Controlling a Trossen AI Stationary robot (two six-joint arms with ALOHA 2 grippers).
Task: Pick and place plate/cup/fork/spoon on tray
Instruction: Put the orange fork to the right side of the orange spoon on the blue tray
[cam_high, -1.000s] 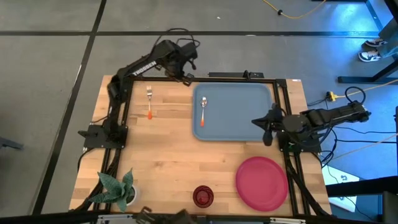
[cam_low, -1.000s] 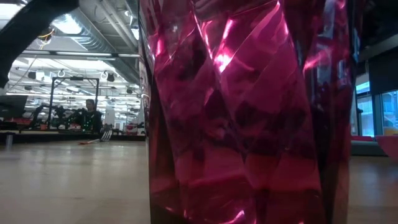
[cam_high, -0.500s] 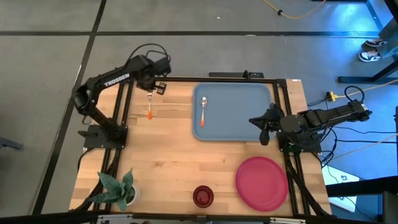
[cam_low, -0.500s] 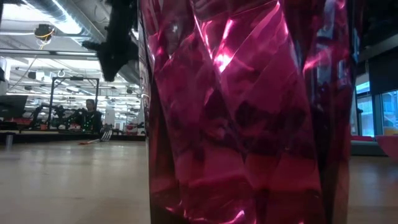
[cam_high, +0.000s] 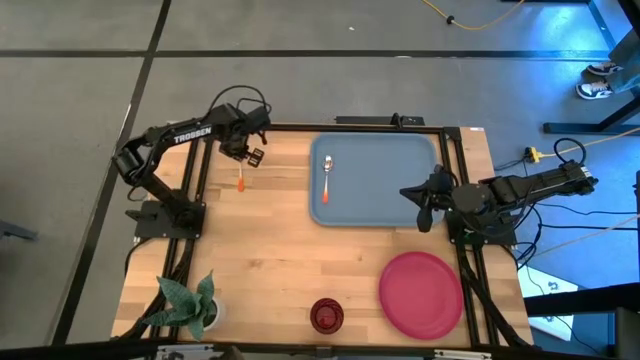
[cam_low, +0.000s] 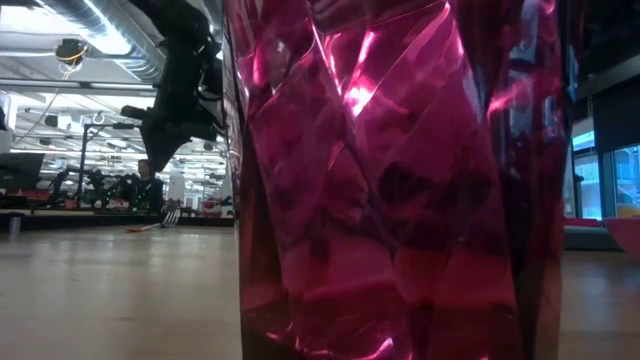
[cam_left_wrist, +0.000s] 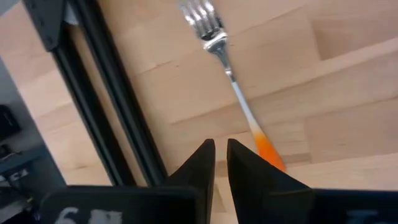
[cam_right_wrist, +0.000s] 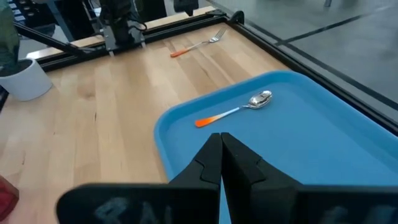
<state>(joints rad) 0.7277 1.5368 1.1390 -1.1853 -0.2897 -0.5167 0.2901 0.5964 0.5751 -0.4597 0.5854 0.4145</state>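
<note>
The spoon (cam_high: 327, 172) already lies on the tray (cam_high: 400, 200); my left gripper (cam_left_wrist: 219, 163), nearly closed and empty, hovers above the fork (cam_left_wrist: 231, 74). Plate (cam_high: 420, 294) and cup (cam_high: 325, 315) remain.

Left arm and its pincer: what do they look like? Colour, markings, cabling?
The left arm is matte black with white TROSSEN lettering along its upper link, and thin black cables loop above the wrist. The left pincer has two flat black fingers tapering to points. The right arm is the same black build.

Bright overhead light; glare on blurred close-up cup (cam_low: 400, 180).
</note>
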